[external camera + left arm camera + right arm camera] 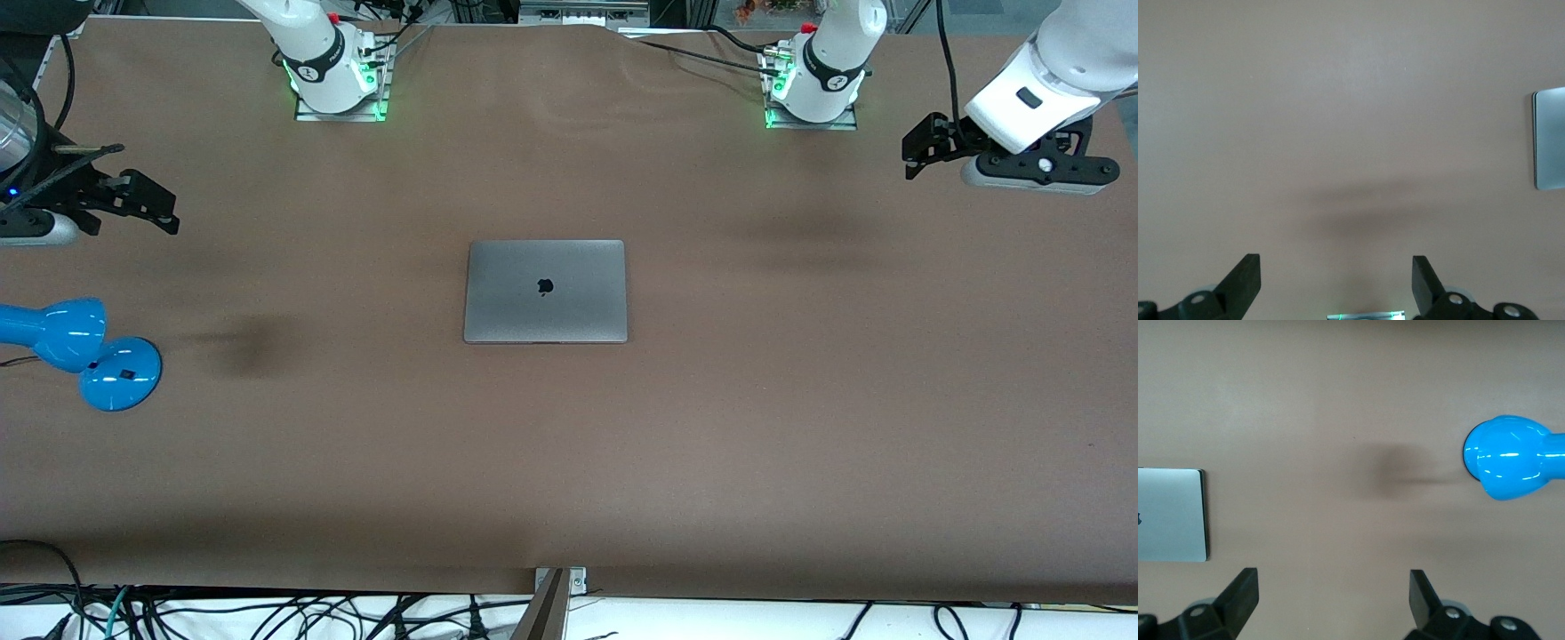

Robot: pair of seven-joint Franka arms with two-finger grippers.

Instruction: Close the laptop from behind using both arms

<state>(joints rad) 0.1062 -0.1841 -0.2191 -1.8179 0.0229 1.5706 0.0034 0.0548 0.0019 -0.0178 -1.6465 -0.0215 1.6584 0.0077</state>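
The space-grey laptop (pixel 545 291) lies shut and flat in the middle of the brown table (pixel 800 427), lid up with the black apple logo showing. Its edge shows in the left wrist view (pixel 1550 139) and a corner in the right wrist view (pixel 1171 513). My left gripper (pixel 917 149) hangs open and empty over the left arm's end of the table, well apart from the laptop; its fingers (pixel 1245 280) are spread wide. My right gripper (pixel 142 188) hangs open and empty over the right arm's end; its fingers (pixel 1241 593) are spread wide.
A blue desk lamp (pixel 80 347) sits near the right arm's end of the table, nearer the front camera than the right gripper, and shows in the right wrist view (pixel 1511 457). Cables hang along the table's front edge (pixel 267 613).
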